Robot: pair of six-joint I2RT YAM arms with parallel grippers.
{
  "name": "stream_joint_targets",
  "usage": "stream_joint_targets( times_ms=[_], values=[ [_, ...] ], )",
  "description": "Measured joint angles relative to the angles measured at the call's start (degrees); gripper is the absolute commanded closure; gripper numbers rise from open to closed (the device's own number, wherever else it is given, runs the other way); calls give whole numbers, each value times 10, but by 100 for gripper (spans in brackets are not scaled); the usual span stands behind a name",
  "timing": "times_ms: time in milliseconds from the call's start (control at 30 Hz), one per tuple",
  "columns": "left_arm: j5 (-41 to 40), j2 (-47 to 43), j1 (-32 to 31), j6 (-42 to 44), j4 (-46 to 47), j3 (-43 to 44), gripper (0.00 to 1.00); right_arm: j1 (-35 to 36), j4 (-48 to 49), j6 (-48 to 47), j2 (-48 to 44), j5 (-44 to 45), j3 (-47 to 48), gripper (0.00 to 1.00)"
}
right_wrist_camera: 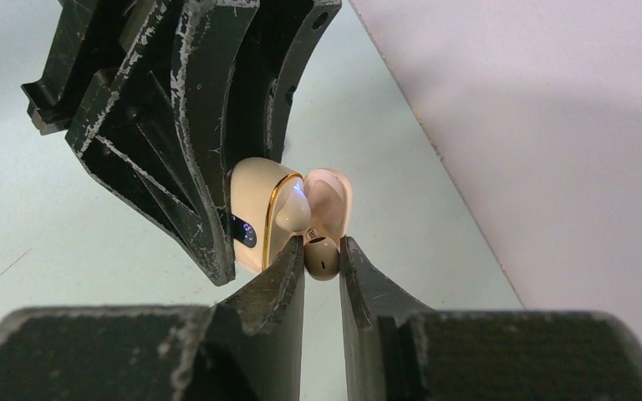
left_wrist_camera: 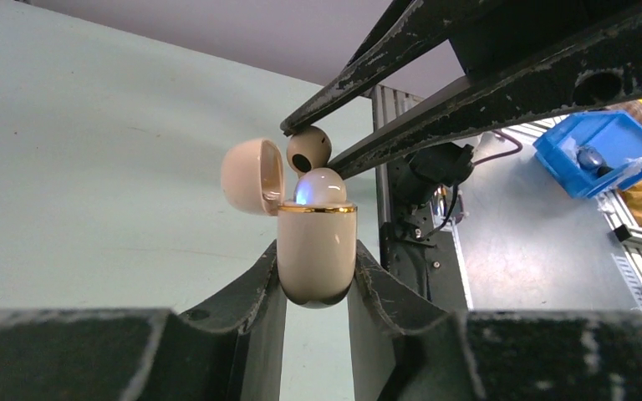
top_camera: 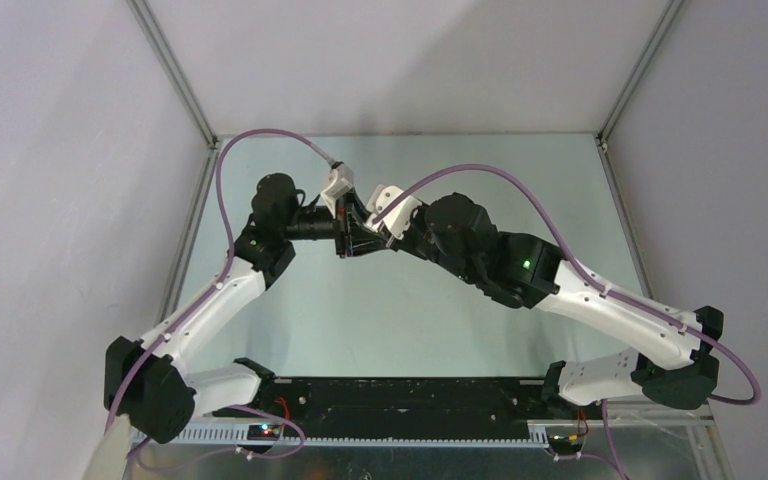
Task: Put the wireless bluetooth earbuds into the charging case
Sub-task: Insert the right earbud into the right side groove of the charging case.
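Now the loose earbud (right_wrist_camera: 322, 259) is pinched in my right pincer (right_wrist_camera: 322, 248), just off the open mouth of the beige charging case (left_wrist_camera: 316, 234), between its lid (left_wrist_camera: 252, 175) and the seated earbud (left_wrist_camera: 321, 185). My left pincer (left_wrist_camera: 316, 255) clamps the case body above the table (left_wrist_camera: 92, 167), mouth facing the right one.

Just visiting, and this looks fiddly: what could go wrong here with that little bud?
The earbud pinched in the right gripper is tiny; it could slip out or twist before reaching its slot. It might also bump the seated earbud or open lid, shifting the charging case held by the left gripper.
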Motion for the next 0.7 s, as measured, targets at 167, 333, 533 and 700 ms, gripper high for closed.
stream_joint_targets(
  times_ms=[167, 333, 533, 700],
  values=[
    [6, 1, 2, -14, 27, -10, 93, 0, 0, 1, 1, -1, 0, 77],
    [5, 1, 2, -17, 44, -16, 98, -6, -6, 17, 1, -5, 7, 77],
    [-8, 1, 5, -44, 107, -31, 100, -36, -13, 58, 1, -26, 25, 77],
    [-20, 5, 8, -71, 155, -56, 100, -50, -26, 80, 1, -48, 30, 77]
  ],
)
